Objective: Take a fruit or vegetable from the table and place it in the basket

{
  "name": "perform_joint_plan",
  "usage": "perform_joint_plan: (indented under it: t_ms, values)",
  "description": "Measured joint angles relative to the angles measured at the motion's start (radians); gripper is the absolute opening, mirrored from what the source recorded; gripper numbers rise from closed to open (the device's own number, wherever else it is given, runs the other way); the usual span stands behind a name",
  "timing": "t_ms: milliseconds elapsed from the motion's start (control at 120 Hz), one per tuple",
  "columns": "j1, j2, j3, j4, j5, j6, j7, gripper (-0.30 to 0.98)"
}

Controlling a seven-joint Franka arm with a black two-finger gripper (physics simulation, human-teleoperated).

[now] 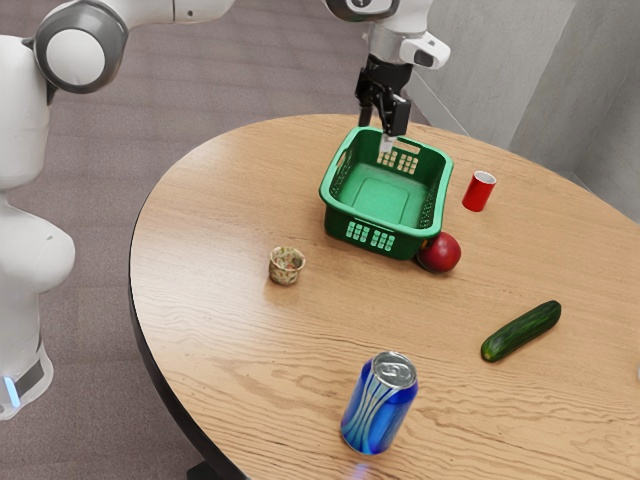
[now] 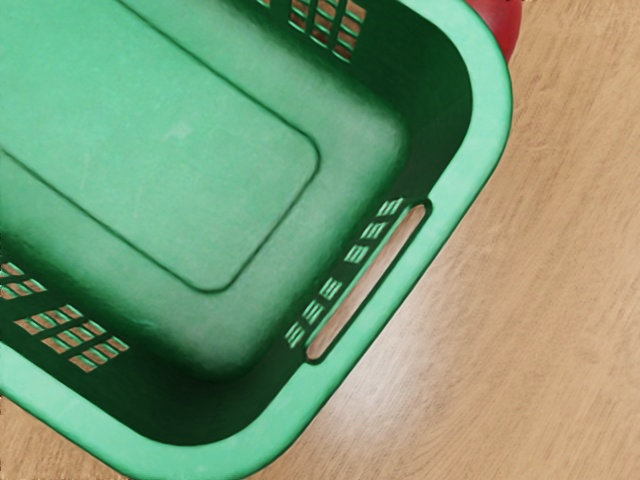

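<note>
Apple, deep red, sits on the wooden table against or just beside the green basket, outside its wall at the corner toward the exterior view's right. Cucumber, the other produce on show, lies on its side nearer the camera, well apart from the basket. The black gripper hangs over the basket's far side, its fingers apart, pointing down. In the wrist view, the basket's open interior, pale rim and one slotted handle lie beneath the hand, with a sliver of the apple beyond the rim. A red cup with a white inside stands near the basket, beyond the apple, while a small patterned bowl sits toward the exterior view's left. In the foreground stands a blue can with a silver top. The white arm reaches in from the exterior view's upper left, above a carpeted floor.
</note>
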Motion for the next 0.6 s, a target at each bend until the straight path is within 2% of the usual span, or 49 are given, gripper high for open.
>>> perform_joint_plan:
  t_ms: [308,492,542,600]
  values:
    - [-0.01,0.0,-0.022,0.0,0.002,0.002,-0.048,0.69]
    - [-0.225,0.049,-0.03,-0.003,0.057,0.078,-0.161,0.69]
    - [-0.301,0.08,0.013,-0.001,0.069,0.108,-0.198,0.69]
    - [-0.427,0.112,0.105,0.028,0.078,0.136,-0.242,0.69]
